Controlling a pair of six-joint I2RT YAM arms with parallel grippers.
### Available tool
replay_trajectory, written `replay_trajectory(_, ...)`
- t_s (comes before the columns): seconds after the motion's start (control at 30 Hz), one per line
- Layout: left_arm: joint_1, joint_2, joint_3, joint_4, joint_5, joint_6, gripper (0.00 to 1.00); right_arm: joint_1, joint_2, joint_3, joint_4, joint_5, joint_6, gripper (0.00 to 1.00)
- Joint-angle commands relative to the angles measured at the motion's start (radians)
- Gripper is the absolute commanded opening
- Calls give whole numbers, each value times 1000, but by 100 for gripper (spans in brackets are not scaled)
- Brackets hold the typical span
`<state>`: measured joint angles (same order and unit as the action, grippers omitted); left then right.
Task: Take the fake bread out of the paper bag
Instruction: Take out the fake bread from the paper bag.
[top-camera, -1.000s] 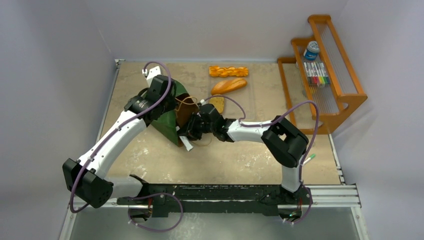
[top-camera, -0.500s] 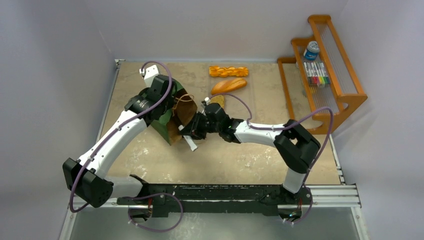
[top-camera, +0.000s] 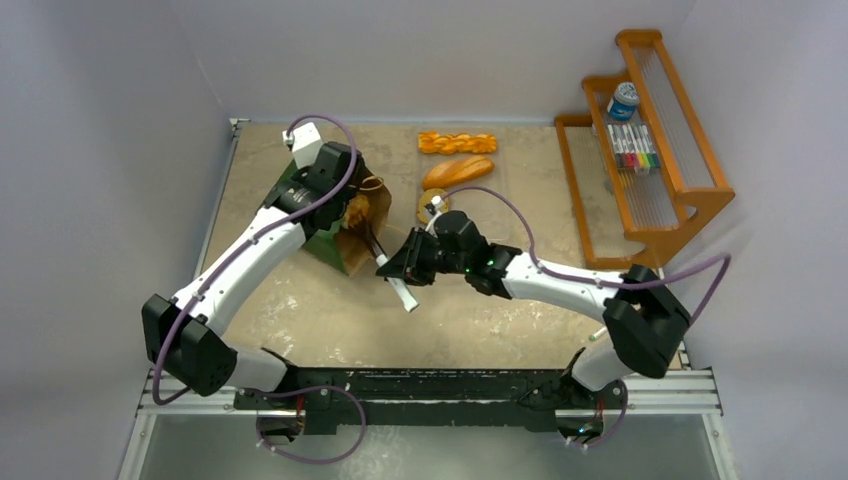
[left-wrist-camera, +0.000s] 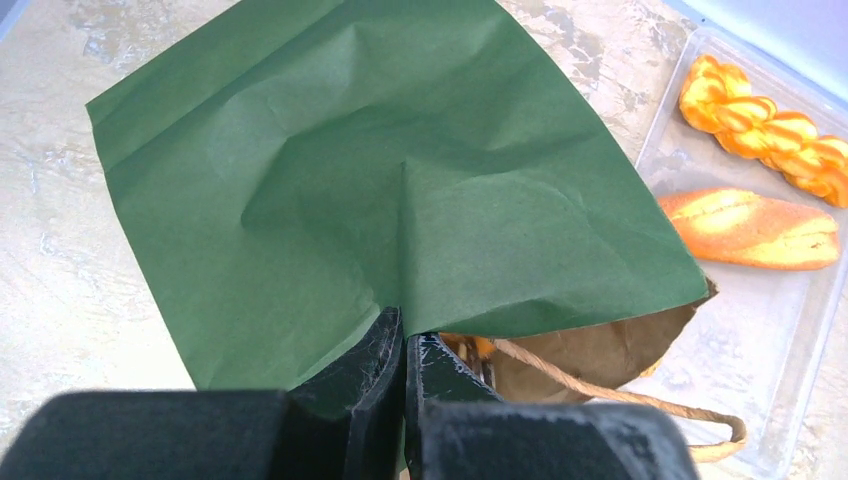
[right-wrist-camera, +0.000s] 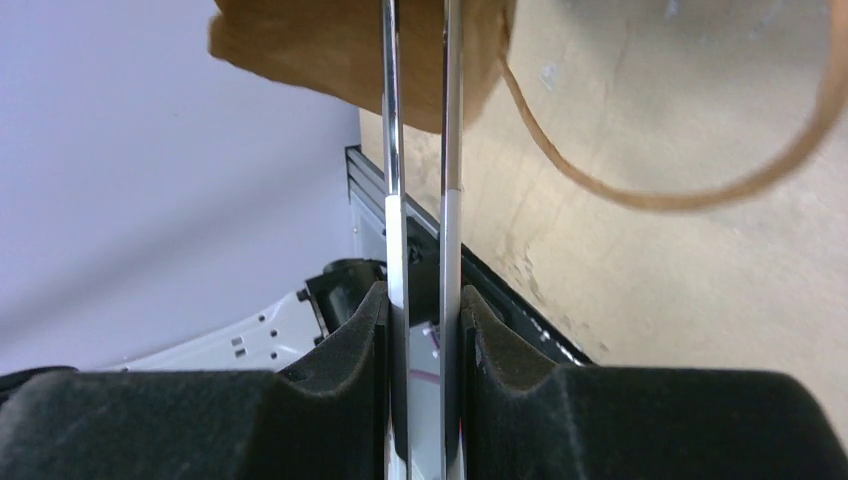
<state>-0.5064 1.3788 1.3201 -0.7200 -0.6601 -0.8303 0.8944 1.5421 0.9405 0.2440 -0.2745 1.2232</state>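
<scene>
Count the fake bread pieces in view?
4. Braided stick at the table's far edge; oblong loaf just nearer; round brown slice beside the right arm; one orange piece peeking from the mouth of the paper bag. More may be hidden inside.

Beige mottled surface (top-camera: 300, 310) with a tray of toy bread at the far edge and a rack on the right.

A clear tray (left-wrist-camera: 790, 330) lies flat at far centre. It holds a braided stick (top-camera: 457, 142) farthest back, an oblong loaf (top-camera: 458, 171) just beside it on the near side, and a round brown slice (top-camera: 433, 208) nearer still, partly hidden. The stick and loaf are apart, not touching. The dark green paper bag (left-wrist-camera: 380, 170) is left of the tray, mouth toward it; can't tell if its bottom rests on the surface. A wooden rack (top-camera: 700, 190) stands along the right edge, well apart from the tray. It carries markers (top-camera: 632, 147) and a can (top-camera: 623, 100). The near half is bare.
</scene>
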Motion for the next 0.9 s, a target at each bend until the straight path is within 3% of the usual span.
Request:
replay_trajectory(0.0,5,18,47,53,-64,-10,0,-8,-130,-34,-34,53,-39,3)
replay_trajectory(0.3,41,46,7,104,-69,-7,0,-54,-340,-100,-213,128,-52,4)
replay_trajectory(0.53,49,29,-20,136,-47,-10,0,-248,-482,-150,-335,144,-73,7)
replay_trajectory(0.87,49,-13,-50,161,1,20,0,-403,-390,-182,-347,107,-98,11)
